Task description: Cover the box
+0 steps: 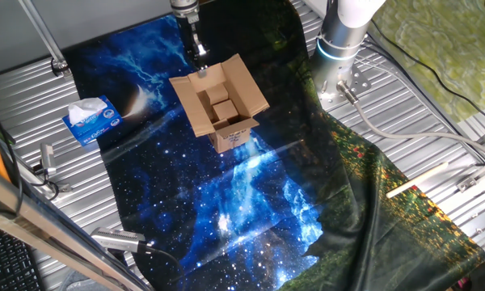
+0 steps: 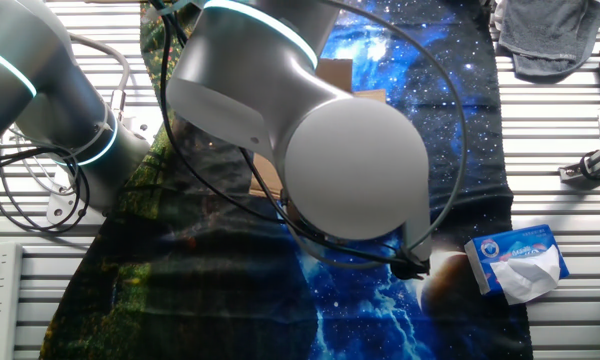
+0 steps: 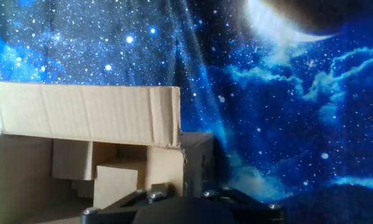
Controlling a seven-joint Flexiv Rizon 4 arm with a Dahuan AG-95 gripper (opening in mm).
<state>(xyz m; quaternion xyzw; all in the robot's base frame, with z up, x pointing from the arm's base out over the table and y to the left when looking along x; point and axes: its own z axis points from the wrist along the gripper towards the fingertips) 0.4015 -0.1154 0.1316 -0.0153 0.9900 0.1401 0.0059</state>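
The box (image 1: 226,121) stands on the starry blue cloth with all four flaps spread open; smaller cardboard blocks (image 1: 222,109) lie inside, and a white label faces the front. My gripper (image 1: 200,58) hangs just behind the far-left flap (image 1: 200,79), with its tip at that flap's edge. Its fingers are too small and blurred to show their state. In the hand view an upright flap (image 3: 87,112) fills the left, with the blocks (image 3: 115,180) below it, and only the dark gripper body shows at the bottom edge. The arm hides most of the box (image 2: 335,72) in the other fixed view.
A blue and white tissue box (image 1: 91,121) (image 2: 520,262) sits on the cloth's left edge. The arm's base (image 1: 339,77) is bolted at the back right. A white stick (image 1: 420,182) lies right, metal clamps (image 1: 44,166) left, a grey rag (image 2: 545,35) beyond.
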